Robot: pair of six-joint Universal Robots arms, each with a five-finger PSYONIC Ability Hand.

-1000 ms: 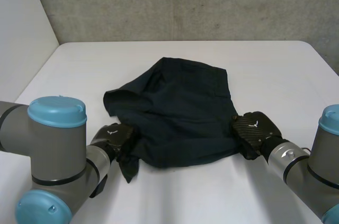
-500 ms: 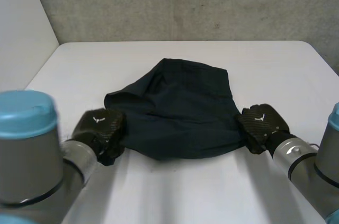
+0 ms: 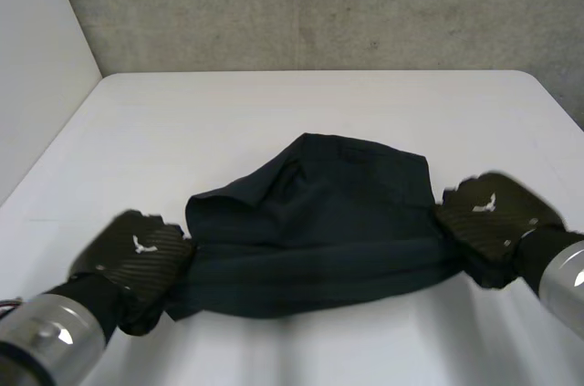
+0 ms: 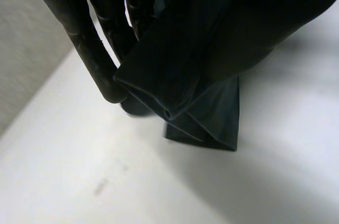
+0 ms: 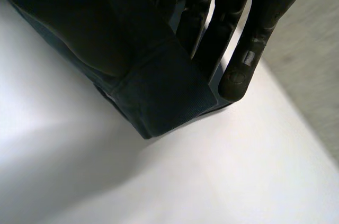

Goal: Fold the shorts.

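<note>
Head view: left robot hand [image 3: 137,256], right robot hand [image 3: 493,220] grip shorts [image 3: 319,222] edge, seemingly taut.

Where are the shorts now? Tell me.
In the head view the shorts lie centred on the table, their near edge held between the left hand at its left end and the right hand at its right end.

The left hand [image 4: 87,49] pinches a folded corner of the dark shorts [image 4: 212,38] over the white table [image 4: 79,181].
</note>
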